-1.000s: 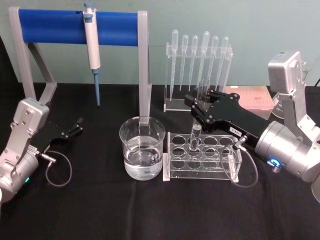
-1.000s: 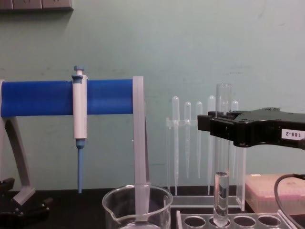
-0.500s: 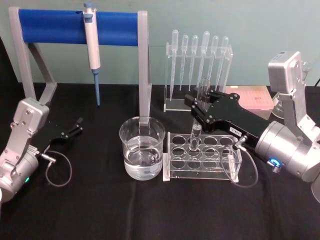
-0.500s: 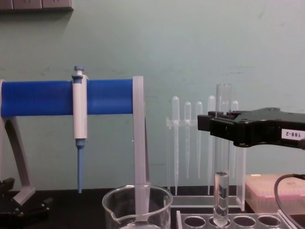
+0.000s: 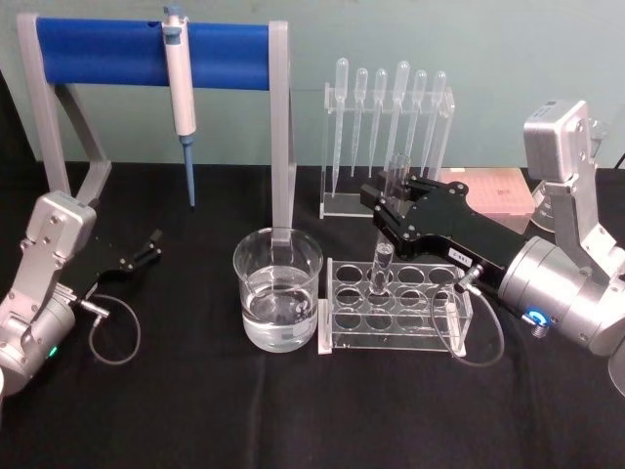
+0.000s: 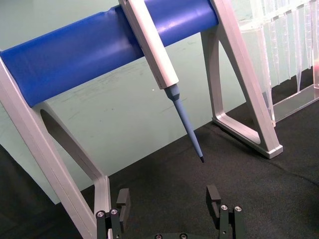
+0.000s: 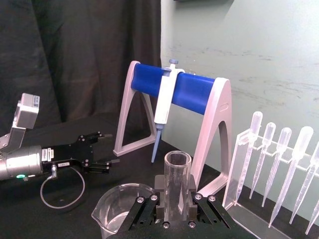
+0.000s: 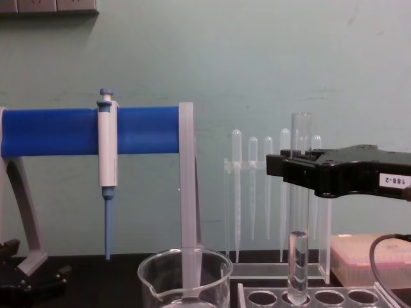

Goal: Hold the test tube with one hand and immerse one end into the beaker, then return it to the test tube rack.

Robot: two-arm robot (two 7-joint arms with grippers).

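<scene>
Starting out on the left, the left gripper (image 5: 148,247) is lying low over the black tabletop (image 5: 293,410), parked well apart from the glassware. In the left wrist view its two fingers (image 6: 123,197) are standing spread wide with nothing between them.

Behind it, the blue-barred stand (image 5: 107,51) is carrying the white-and-blue pipettor (image 5: 179,88), which is hanging tip down.

Moving toward the centre, the beaker (image 5: 239,269) is sitting just left of the test tube rack (image 5: 391,339), nearly touching it, and it is holding clear liquid in its lower part.

Now the action: the test tube (image 5: 381,262) is standing upright over the rack, at the rack's back row, second hole from the left. In the chest view its rounded bottom is hanging right at the level of the rack's top plate; whether it is resting inside the hole I cannot tell. The open rim is poking up above the black fingers.

The right gripper (image 5: 388,207) is reaching in from the right and clamping the tube around its upper half, and the right wrist view shows both jaws pressing against the glass.

Behind the gripper, a row of thin pipettes (image 5: 386,107) is hanging in a clear holder, and a pink box (image 5: 498,191) is lying farther right.
</scene>
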